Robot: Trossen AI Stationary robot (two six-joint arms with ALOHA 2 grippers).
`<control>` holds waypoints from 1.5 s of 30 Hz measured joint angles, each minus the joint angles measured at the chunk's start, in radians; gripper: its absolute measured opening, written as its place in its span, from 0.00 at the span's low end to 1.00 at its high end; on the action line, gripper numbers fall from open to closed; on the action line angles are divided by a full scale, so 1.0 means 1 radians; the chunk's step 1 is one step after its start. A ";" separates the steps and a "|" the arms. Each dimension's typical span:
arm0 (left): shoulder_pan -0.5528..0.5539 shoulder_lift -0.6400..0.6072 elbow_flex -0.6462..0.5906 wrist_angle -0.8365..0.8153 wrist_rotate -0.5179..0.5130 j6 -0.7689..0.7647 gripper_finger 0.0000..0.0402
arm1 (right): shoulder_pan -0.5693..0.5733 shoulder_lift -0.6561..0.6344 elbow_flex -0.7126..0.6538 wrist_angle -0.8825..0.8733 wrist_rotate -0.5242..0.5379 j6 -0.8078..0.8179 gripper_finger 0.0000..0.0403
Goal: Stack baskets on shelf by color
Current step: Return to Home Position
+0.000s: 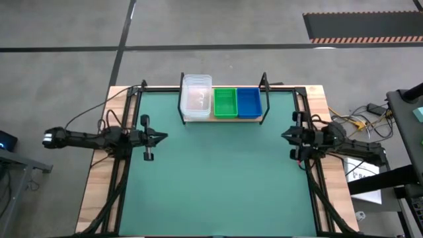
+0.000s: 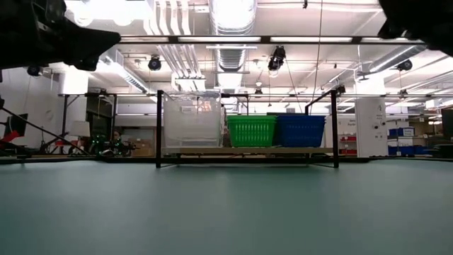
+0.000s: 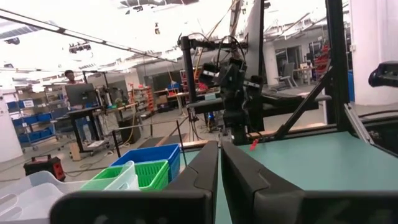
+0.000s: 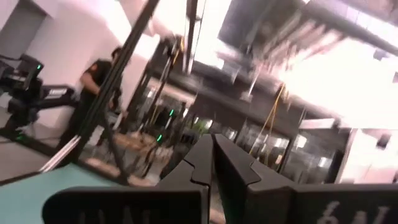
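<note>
High view shows the shelf (image 1: 225, 119) at the far edge of the green mat (image 1: 218, 185). On it stand the clear baskets (image 1: 196, 98), green baskets (image 1: 225, 102) and blue baskets (image 1: 248, 102), side by side. Left gripper (image 1: 164, 137) and right gripper (image 1: 283, 135) sit at the mat's sides, fingers pressed together.

Arms face inward from opposite sides, left gripper (image 1: 162, 137) and right gripper (image 1: 285, 135) fingers pressed together.

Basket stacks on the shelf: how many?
3: clear stack at the shelf's left-arm end, green stack in the middle, blue stack at the right-arm end. Baskets nested inside each may be hidden.
</note>
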 joint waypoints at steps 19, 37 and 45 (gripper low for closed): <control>0.000 0.077 -0.001 -0.001 0.000 0.001 0.01 | 0.000 0.049 0.000 -0.377 0.024 0.298 0.02; 0.000 0.134 -0.002 0.000 0.000 0.001 0.01 | 0.000 0.049 -0.001 -0.423 0.024 0.298 0.02; 0.000 0.159 -0.002 0.000 0.000 0.001 0.01 | 0.000 0.049 -0.001 -0.425 0.024 0.298 0.02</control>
